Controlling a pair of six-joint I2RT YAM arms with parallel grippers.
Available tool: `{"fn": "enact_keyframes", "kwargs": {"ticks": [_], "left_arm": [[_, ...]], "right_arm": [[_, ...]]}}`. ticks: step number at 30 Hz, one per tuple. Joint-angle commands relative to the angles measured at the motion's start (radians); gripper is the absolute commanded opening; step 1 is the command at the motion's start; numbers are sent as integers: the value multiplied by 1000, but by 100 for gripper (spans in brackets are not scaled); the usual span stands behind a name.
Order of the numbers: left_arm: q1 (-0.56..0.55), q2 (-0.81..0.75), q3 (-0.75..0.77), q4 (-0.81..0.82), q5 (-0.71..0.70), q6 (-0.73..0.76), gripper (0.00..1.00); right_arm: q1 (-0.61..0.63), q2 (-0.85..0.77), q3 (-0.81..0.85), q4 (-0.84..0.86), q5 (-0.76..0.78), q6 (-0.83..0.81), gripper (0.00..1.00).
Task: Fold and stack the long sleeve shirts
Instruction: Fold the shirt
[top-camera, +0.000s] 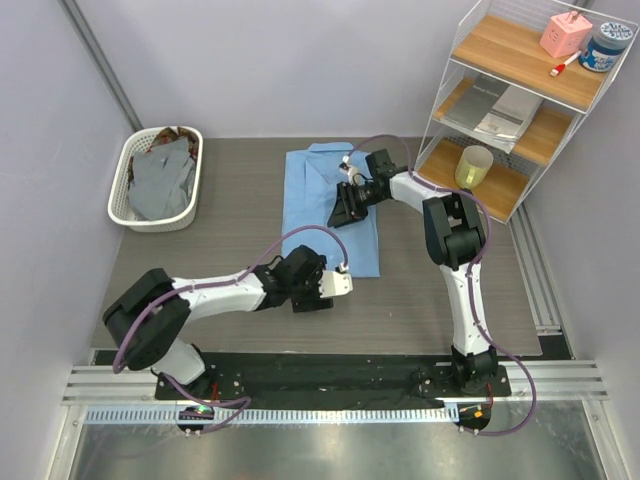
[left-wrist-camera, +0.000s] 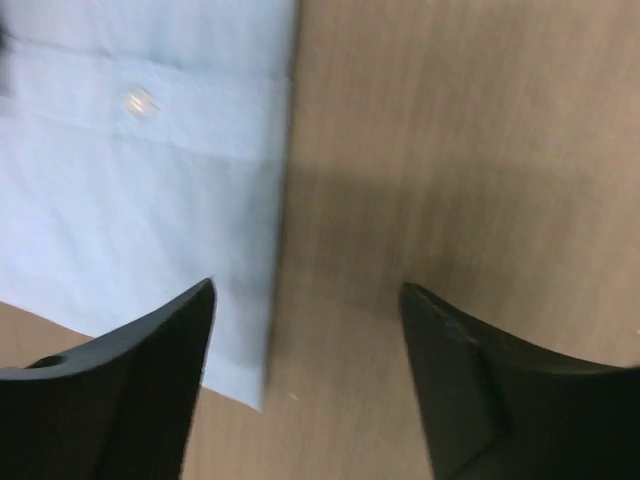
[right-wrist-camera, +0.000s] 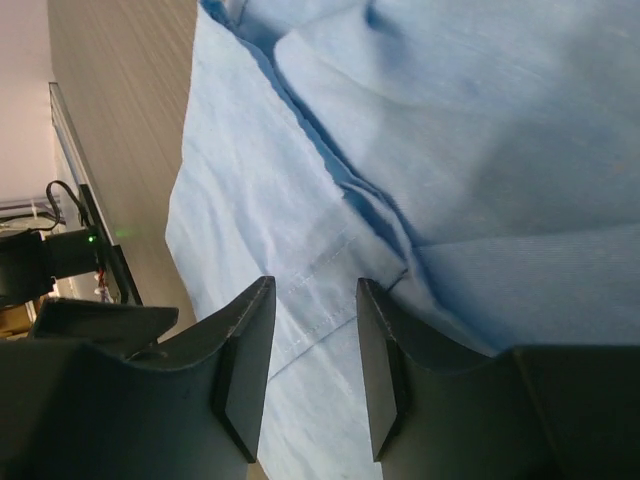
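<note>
Top external: blue shirt (top-camera: 310, 205) lies flat mid-surface (top-camera: 230, 200), at 12 o'clock from the arm bases, collar at the far end. Both sides look turned in, so it reads as a long narrow rectangle. My take: side and sleeve folds done, end-to-end fold not yet. At 10 o'clock the basket (top-camera: 118, 190) holds a grey shirt (top-camera: 165, 185) and a brown shirt (top-camera: 160, 135), both crumpled. No stack anywhere. So early days: one shirt part-folded, at least two more to do, stacking not begun.

Arms: left end effector (top-camera: 338, 283) sits low at the shirt's near hem corner, the 6 o'clock end. Its wrist view is blurred but clear enough: jaws spread wide and released, nothing between them, hem corner just beside one finger, bare surface under the gap. The right end effector (top-camera: 347, 208) is over the shirt mid-length, toward its 3 o'clock edge. Its wrist view shows a narrow gap with a stitched seam visible through it and no cloth pinched that I can see, so released too.

Room: plenty of bare surface at 9 o'clock of the shirt and along the near side. Tighter at 2 o'clock, where the right arm's elbow is near the shelf (top-camera: 500, 185) with a cup (top-camera: 473, 165) on its lowest board. Near hem edge is straight and its corner is free for a pick.
</note>
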Motion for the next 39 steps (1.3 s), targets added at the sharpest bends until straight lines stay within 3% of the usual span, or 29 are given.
{"fn": "enact_keyframes", "kwargs": {"ticks": [1, 5, 10, 13, 16, 18, 23, 30, 39], "left_arm": [[-37, 83, -20, 310, -172, 80, 69], [-42, 158, -34, 370, -212, 129, 54], [-42, 166, -48, 361, -209, 153, 43], [-44, 105, -7, 223, -162, 117, 29], [-42, 45, 62, 50, -82, 67, 8], [-44, 28, 88, -27, -27, 42, 0], [-44, -24, 133, -214, 64, -32, 0], [-44, -73, 92, -205, 84, -55, 0], [-44, -145, 216, -526, 381, -93, 0]], "right_arm": [[-1, 8, 23, -4, 35, -61, 44], [-1, 24, -8, -11, 53, -83, 42], [-1, 21, -48, -14, 61, -118, 41], [3, 7, -68, -21, 59, -137, 41], [11, -25, -115, -22, 50, -147, 41], [22, -62, -141, -22, 42, -157, 41], [51, -148, -223, -21, 28, -183, 41], [54, -139, -249, -36, 55, -201, 44], [51, -245, -103, -131, -18, -245, 54]]}}
